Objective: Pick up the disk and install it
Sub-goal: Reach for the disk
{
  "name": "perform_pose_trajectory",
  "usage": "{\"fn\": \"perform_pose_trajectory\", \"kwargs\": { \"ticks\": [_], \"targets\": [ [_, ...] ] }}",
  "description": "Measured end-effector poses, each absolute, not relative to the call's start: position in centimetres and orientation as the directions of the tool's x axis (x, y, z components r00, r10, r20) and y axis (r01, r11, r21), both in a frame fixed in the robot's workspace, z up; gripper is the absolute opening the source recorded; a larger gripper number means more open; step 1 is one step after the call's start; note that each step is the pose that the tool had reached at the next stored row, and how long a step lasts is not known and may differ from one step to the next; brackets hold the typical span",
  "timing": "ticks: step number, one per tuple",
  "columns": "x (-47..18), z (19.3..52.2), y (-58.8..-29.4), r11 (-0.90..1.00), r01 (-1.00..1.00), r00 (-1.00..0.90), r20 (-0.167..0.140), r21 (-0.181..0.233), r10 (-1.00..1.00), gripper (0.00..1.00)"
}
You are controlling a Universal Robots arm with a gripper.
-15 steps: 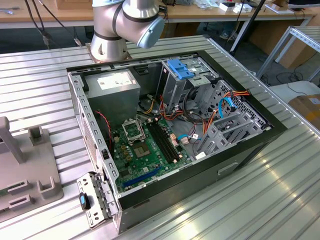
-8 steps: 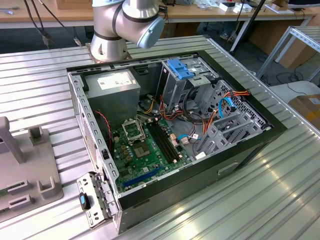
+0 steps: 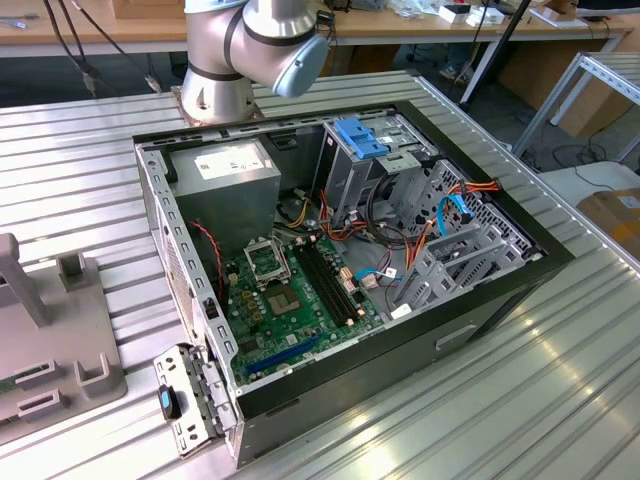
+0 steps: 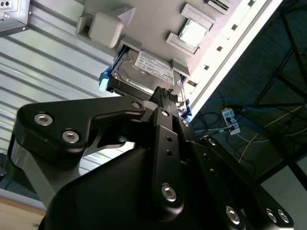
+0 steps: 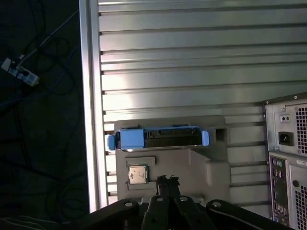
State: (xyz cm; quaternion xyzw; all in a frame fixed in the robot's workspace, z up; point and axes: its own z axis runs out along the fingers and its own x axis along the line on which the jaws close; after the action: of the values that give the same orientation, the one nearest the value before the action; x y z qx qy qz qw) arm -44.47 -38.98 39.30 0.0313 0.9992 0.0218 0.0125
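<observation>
Blue-framed, the disk (image 5: pixel 158 138) lies in a grey holder (image 5: pixel 213 170) on the ribbed table (image 5: pixel 192 48), not yet picked up. We see the gripper (image 5: pixel 166 180) poised over it, fingertips together, holding nothing. We judge grasping needs them parted first.

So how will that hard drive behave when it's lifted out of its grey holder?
Probably rigid: the hard drive has a metal body, so it is likely heavy for its size. The blue plastic carrier frame may flex slightly or slip, and the grey holder cradles it.
</observation>
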Motion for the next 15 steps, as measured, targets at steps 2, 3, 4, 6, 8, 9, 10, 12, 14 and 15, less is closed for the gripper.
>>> {"fn": "perform_pose_trajectory", "kwargs": {
  "ticks": [2, 3, 4, 6, 8, 9, 10, 12, 14, 15],
  "targets": [
    [-44.81, 39.3, -38.54, 0.997, 0.062, -0.998, -0.023, 0.044, 0.063, 0.11],
    [-44.85, 39.3, -38.49, 0.997, 0.062, -0.998, -0.023, 0.044, 0.063, 0.11],
    [-44.85, 39.3, -38.49, 0.997, 0.062, -0.998, -0.024, 0.044, 0.063, 0.11],
    [-44.85, 39.3, -38.49, 0.997, 0.062, -0.998, -0.024, 0.044, 0.063, 0.11],
    [-44.85, 39.3, -38.48, 0.997, 0.062, -0.998, -0.024, 0.044, 0.063, 0.11],
    [-44.86, 39.3, -38.48, 0.997, 0.062, -0.998, -0.024, 0.044, 0.063, 0.11],
    [-44.86, 39.3, -38.48, 0.997, 0.062, -0.998, -0.023, 0.044, 0.063, 0.11],
    [-44.86, 39.3, -38.48, 0.997, 0.062, -0.998, -0.023, 0.044, 0.063, 0.11],
    [-44.89, 39.3, -38.48, 0.997, 0.062, -0.998, -0.023, 0.044, 0.063, 0.11],
    [-44.96, 39.29, -38.48, 0.997, 0.062, -0.998, -0.024, 0.044, 0.063, 0.11]
  ]
}}
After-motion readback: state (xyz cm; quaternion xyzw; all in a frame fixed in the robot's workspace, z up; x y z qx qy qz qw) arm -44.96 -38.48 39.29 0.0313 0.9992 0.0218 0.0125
